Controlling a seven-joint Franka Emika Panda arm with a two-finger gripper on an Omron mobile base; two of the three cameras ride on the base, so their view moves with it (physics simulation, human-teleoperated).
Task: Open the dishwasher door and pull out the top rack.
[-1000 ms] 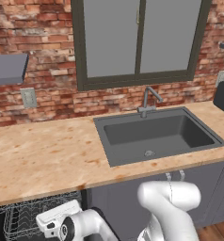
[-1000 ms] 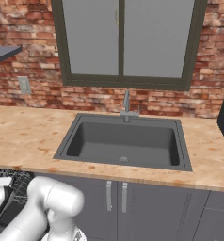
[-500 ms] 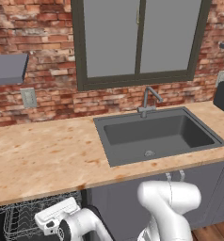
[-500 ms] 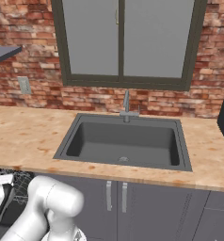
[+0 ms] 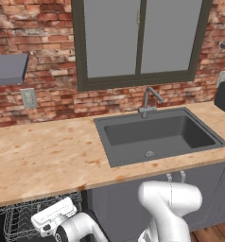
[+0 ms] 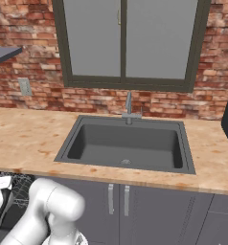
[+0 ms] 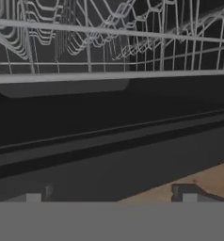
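Left base view: top rack [image 5: 20, 220] appears at the lower left, below the front edge of the wooden countertop [image 5: 43, 160]. It is a basket of thin white-silver wire in a grid, with upright tines, set against a dark dishwasher interior. The white arm bends down in front of it, and the white hand section lies just beside the rack's right part. A dark grey sink [image 5: 157, 137] with a faucet [image 5: 150, 100] is set into the countertop to the right, under a window [image 5: 138, 40] in the brick wall.

Right base view: a small portion of the wire rack [image 6: 17, 189] shows at the left edge, under the countertop lip, beside the white arm. Grey cabinet doors [image 6: 149, 210] with vertical silver handles stand below the sink.

Hand view: the rack [image 7: 109, 47] spans the upper part of the frame. Its front rails run horizontally, with vertical wires and curved tines behind them. Below it lies a dark, flat grey surface, with a strip of wooden floor at the lower right. The gripper [image 7: 109, 197] sits low in the frame, below the rack and apart from it. Its two fingertips [image 7: 189, 195] stand wide apart, released, with nothing between them.
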